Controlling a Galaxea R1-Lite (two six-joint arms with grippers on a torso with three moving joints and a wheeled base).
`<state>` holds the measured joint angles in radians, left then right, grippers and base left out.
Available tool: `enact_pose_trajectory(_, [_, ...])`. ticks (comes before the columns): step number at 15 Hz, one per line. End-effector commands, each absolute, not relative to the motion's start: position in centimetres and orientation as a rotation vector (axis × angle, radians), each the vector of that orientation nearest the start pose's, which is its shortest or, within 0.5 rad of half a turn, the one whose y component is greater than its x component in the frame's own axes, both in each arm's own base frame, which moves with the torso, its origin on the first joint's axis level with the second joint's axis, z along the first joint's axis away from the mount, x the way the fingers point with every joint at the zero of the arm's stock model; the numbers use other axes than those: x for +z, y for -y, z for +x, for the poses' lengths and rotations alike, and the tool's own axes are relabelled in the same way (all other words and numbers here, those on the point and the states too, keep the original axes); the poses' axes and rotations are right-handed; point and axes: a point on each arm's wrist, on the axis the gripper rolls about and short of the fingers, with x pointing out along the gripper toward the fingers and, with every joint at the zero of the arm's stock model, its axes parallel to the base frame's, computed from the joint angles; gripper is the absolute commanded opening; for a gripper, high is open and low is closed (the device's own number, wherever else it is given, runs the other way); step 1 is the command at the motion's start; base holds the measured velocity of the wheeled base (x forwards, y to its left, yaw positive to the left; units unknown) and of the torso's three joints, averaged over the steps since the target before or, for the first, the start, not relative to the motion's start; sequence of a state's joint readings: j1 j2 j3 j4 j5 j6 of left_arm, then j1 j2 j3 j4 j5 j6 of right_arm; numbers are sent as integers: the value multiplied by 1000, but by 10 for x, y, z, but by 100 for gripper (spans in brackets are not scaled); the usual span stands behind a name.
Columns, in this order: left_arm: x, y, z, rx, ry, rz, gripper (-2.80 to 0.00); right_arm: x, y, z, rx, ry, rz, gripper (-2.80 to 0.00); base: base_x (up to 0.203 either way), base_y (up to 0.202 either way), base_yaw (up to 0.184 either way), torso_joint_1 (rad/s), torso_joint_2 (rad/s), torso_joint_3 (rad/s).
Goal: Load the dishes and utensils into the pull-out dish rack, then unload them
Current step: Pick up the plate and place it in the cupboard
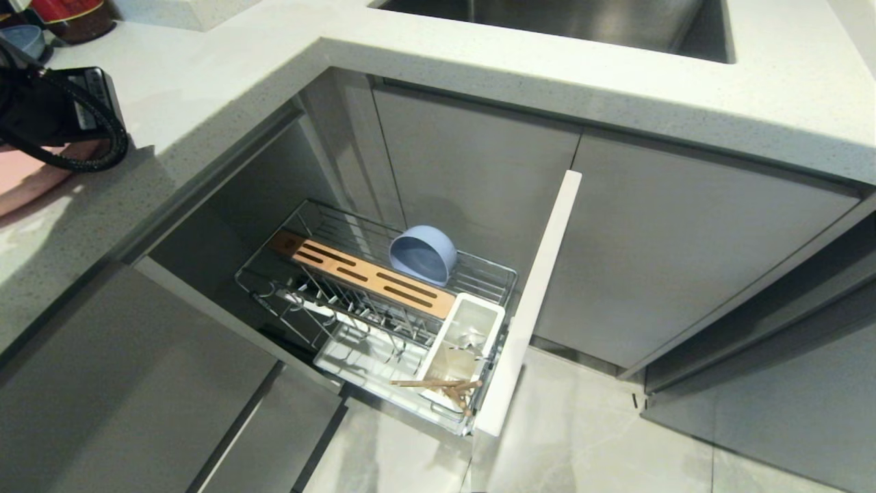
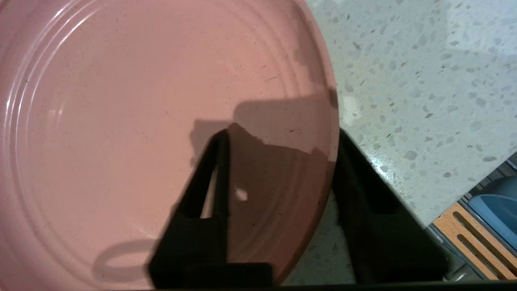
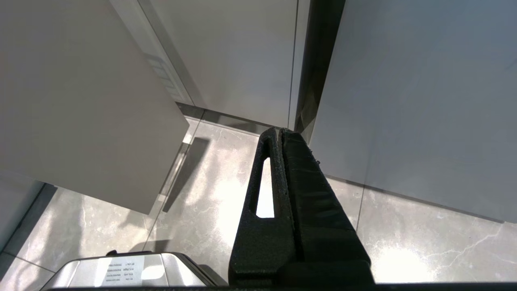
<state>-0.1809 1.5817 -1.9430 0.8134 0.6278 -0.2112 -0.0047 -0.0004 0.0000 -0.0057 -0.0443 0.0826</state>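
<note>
The pink plate (image 2: pixel 141 121) lies flat on the speckled counter at the far left, its edge showing under my left arm (image 1: pixel 61 109). My left gripper (image 2: pixel 282 133) straddles the plate's rim with its jaws apart: one finger over the plate, the other outside the rim against the counter. The pull-out dish rack (image 1: pixel 479 274) stands drawn out below. The blue bowl (image 1: pixel 423 255) leans on its side behind the wood strip (image 1: pixel 373 277). Wooden chopsticks (image 1: pixel 438 385) lie across the white utensil box (image 1: pixel 479 305). My right gripper (image 3: pixel 280 131) hangs shut over the floor, holding nothing.
The rack's pale front panel (image 1: pixel 530 301) juts out over the tiled floor. Grey cabinet doors flank the opening. A steel sink (image 1: pixel 582 20) lies in the counter behind. A dark jar (image 1: pixel 72 17) and a blue-grey dish (image 1: pixel 20 38) stand at the counter's far left.
</note>
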Motion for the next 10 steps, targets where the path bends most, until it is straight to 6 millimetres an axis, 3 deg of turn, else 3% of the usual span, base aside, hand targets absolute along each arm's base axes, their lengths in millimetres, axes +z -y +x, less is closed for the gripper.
enact_pose_trajectory(1, [390,28,226,485,-370,-26,-280,76,1,-23,-49,13,83,-280,0,0,0,0,0,0])
enact_pose_trajectory(7, [399,26,208,440,-339,-52,-280,76,1,-23,-49,13,83,-280,0,0,0,0,0,0])
enact_pose_trajectory(10, [412,22,180,422,-278,-88,-280,76,1,-23,-50,13,83,-280,0,0,0,0,0,0])
